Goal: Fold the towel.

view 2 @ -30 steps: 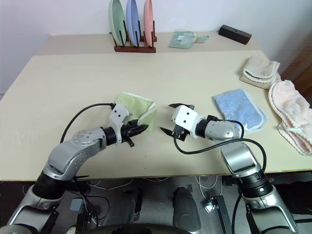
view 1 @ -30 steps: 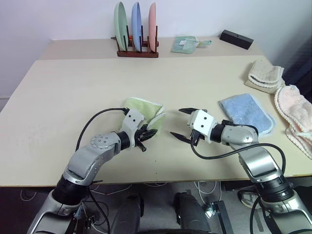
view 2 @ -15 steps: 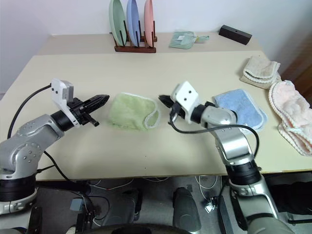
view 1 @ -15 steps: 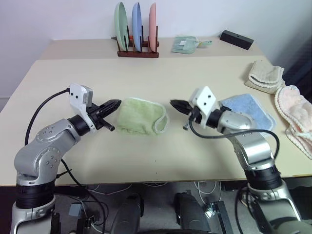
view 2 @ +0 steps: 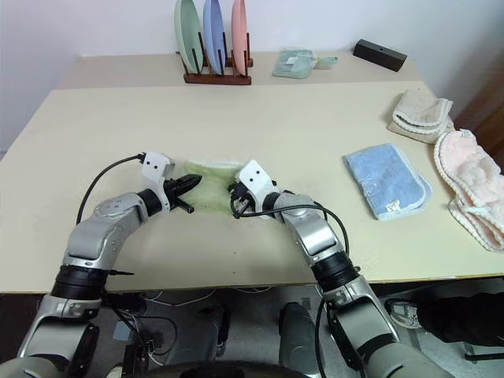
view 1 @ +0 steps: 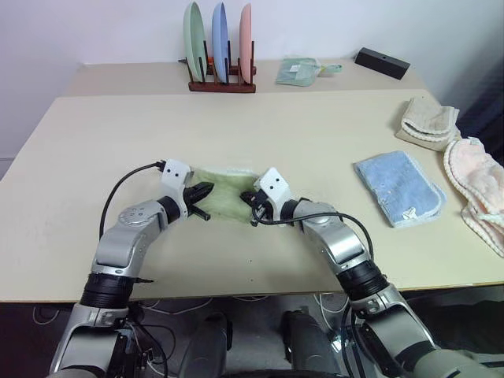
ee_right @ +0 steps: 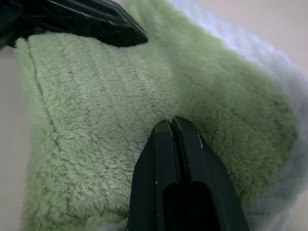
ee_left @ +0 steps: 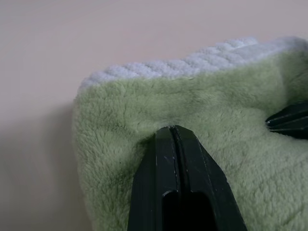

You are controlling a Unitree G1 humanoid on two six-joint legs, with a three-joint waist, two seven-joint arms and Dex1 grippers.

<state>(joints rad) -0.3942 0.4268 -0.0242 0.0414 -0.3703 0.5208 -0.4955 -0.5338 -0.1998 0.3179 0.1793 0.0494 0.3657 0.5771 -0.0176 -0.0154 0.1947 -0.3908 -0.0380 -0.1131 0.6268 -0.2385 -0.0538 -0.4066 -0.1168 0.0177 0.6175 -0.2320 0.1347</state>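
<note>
The light green towel [view 1: 228, 187] lies bunched and folded on the table [view 1: 260, 126], near its front middle. My left gripper [view 1: 206, 190] is shut, and its tips press into the towel's left part; the wrist view shows the closed left fingertips [ee_left: 171, 132] denting the pile just inside the white edging [ee_left: 192, 65]. My right gripper [view 1: 249, 198] is also shut, with the right fingertips [ee_right: 171, 124] resting on the towel's right part. The two grippers point at each other across the cloth, a short way apart. No cloth shows between either pair of fingers.
A small blue towel [view 1: 398, 187] lies to the right, with a beige towel [view 1: 428, 122] and a pink towel [view 1: 476, 185] at the right edge. At the back stand a plate rack [view 1: 223, 55], a green dustpan with a brush and a black box [view 1: 382, 61].
Both grippers were open a second ago, then shut, one on either side of the towel. Now both have come inward and their closed tips rest on it.
</note>
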